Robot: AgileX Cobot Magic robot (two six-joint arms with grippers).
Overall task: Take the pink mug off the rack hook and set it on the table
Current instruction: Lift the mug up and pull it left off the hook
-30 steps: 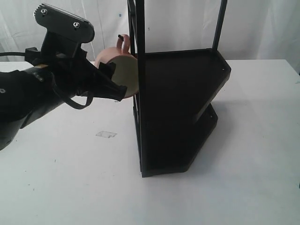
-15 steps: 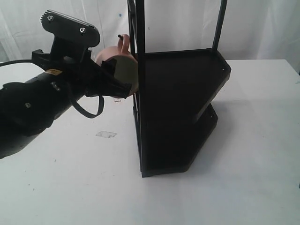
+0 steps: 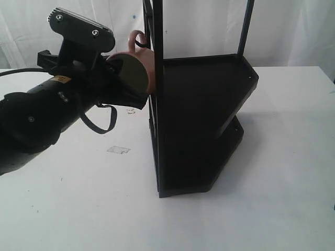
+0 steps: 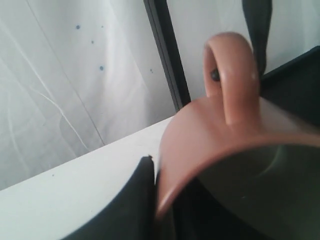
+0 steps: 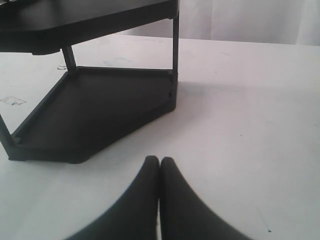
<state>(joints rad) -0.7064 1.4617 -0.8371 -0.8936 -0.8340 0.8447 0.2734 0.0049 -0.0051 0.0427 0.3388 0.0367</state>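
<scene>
Left gripper [image 3: 125, 79] clamped on the rim of the pink mug [image 3: 140, 67]. One dark finger [image 4: 132, 202] lay against the mug's outer wall; its mate showed inside the mouth.

Mug held on its side, mouth facing the arm, loop handle uppermost, close against the upright post of the rack [image 3: 199, 120], well above the table [image 3: 282, 198].

In the left wrist view, the tip of the rack hook [image 4: 215, 75] showed inside the handle loop. Contact between them could not be told.

Right gripper [image 5: 159, 200] low over the table near the rack's lower tray, fingers pressed together, nothing between them.
</scene>
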